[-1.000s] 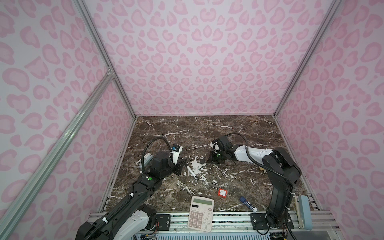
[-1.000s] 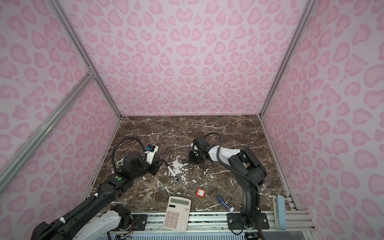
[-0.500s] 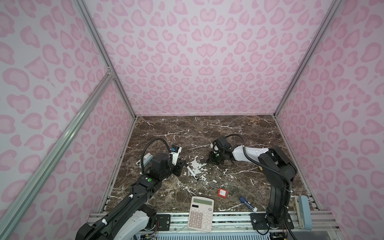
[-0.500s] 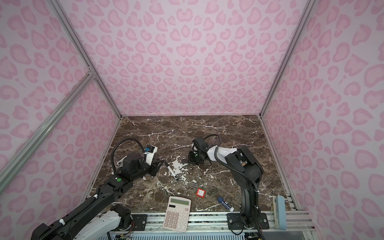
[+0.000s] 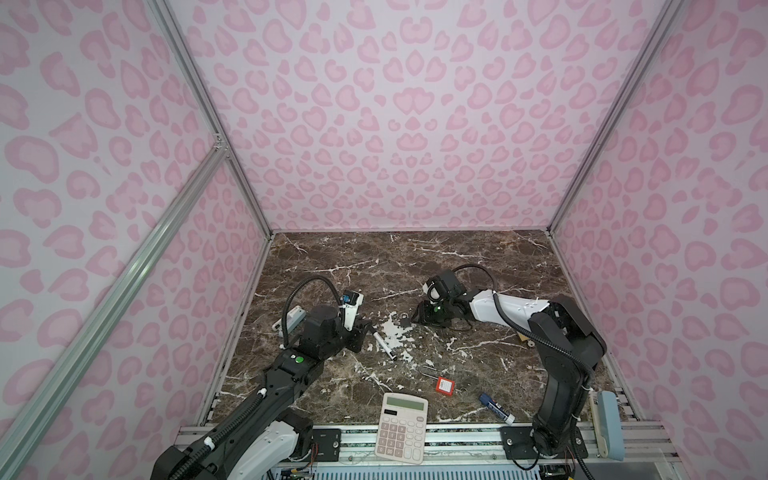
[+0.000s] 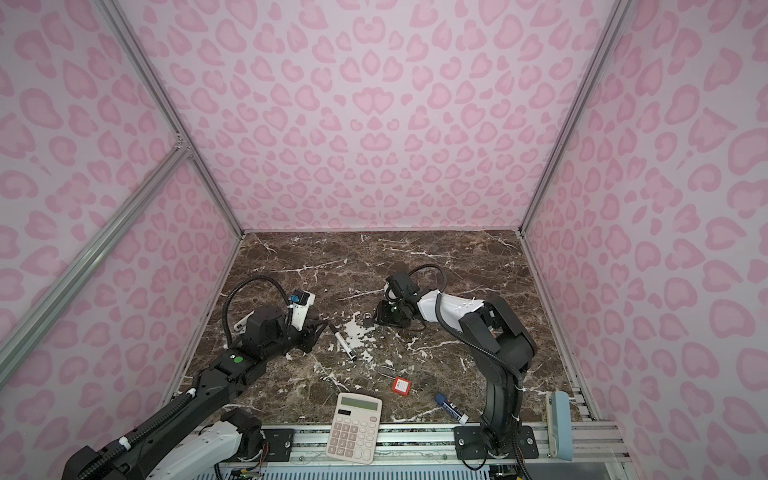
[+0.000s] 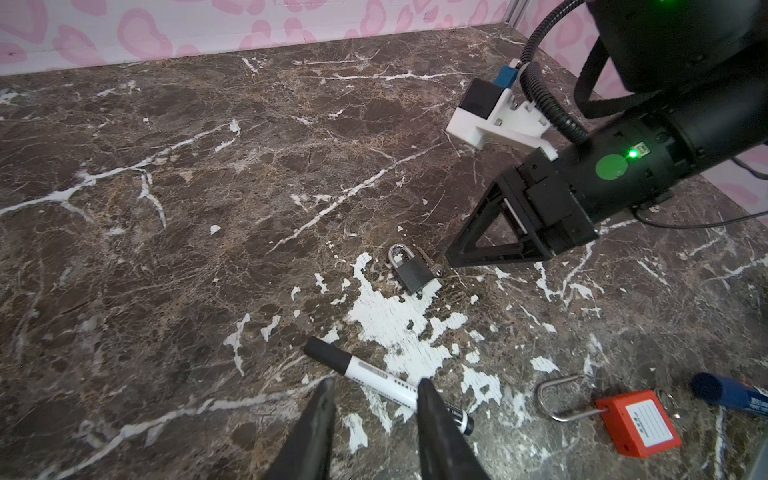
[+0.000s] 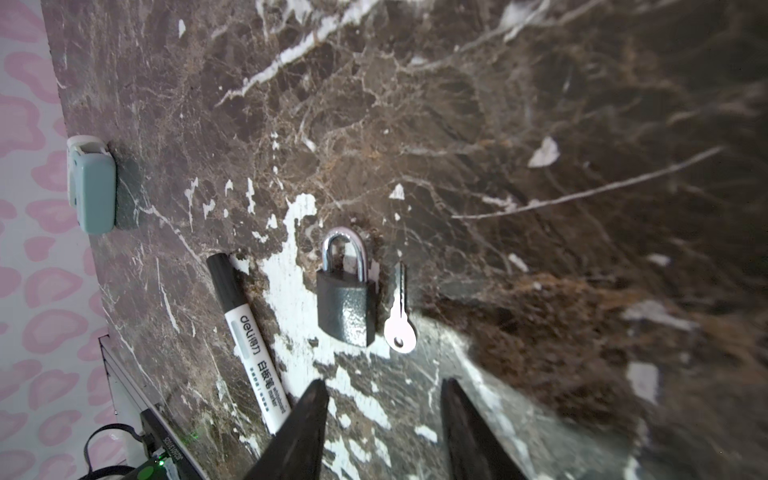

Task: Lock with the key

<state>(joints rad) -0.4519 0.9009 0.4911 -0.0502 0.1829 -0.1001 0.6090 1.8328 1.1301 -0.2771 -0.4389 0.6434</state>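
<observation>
Around the middle of the surface (image 8: 540, 104), right pincer (image 8: 383, 382) is hovering half-open, gripping nothing, just short of the key (image 8: 400, 322) lying beside the padlock (image 8: 347, 309). I'm thinking pinch its round head squarely.

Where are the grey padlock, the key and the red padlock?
grey padlock (image 8: 347, 309), right wrist view, on its body.
key (image 8: 400, 330), right wrist view, on its bow.
red padlock (image 7: 638, 417), left wrist view, on its body.
</observation>
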